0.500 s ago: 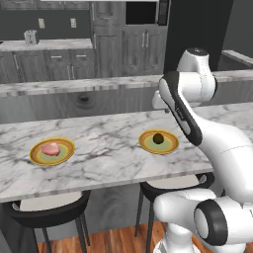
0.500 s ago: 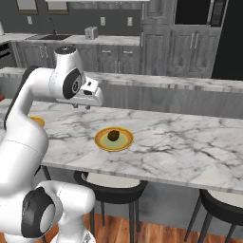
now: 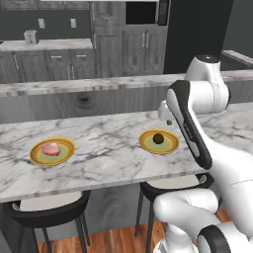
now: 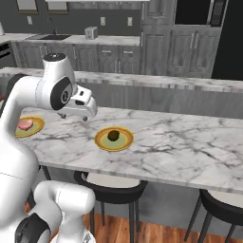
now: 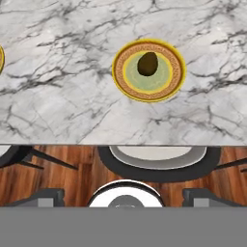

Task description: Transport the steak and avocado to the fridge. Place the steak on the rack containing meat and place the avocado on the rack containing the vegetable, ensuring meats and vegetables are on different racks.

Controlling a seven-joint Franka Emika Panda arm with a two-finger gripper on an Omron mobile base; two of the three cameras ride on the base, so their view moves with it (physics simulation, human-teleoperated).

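Avocado (image 5: 147, 63) not grabbed yet. Claw (image 4: 74, 115): spread wide, pinching nothing, hanging in the air over the near side of the marble counter (image 5: 62, 87). Seen from the hand: two dark fingertips (image 5: 48, 197) far apart at the bottom, looking down on the counter edge.

Just past the claw: lies in the middle of a round green plate (image 5: 118, 72) with a yellow rim, touching only the plate. Nothing between claw and avocado, just bare marble. Open air all around it.

Further along the counter, well apart: pink steak (image 3: 50, 148) flat on a second yellow-rimmed plate (image 3: 35, 157), also not touched.

Under the counter edge: black stools with pale seats (image 5: 154, 161), one right below the avocado's plate, another (image 3: 47, 210) below the steak. Brown wood floor (image 5: 82, 169) under those.

Behind the counter: a higher grey ledge (image 4: 156, 80), then dark cupboards (image 4: 156, 45), a toaster (image 4: 90, 32) on the back worktop and a microwave (image 4: 197, 12) set up high.

Against half a second ago: hand lower and closer to the counter top, elbow swung a little. Both plates, avocado and steak in the same spots. Whole room in the same place in the pictures.
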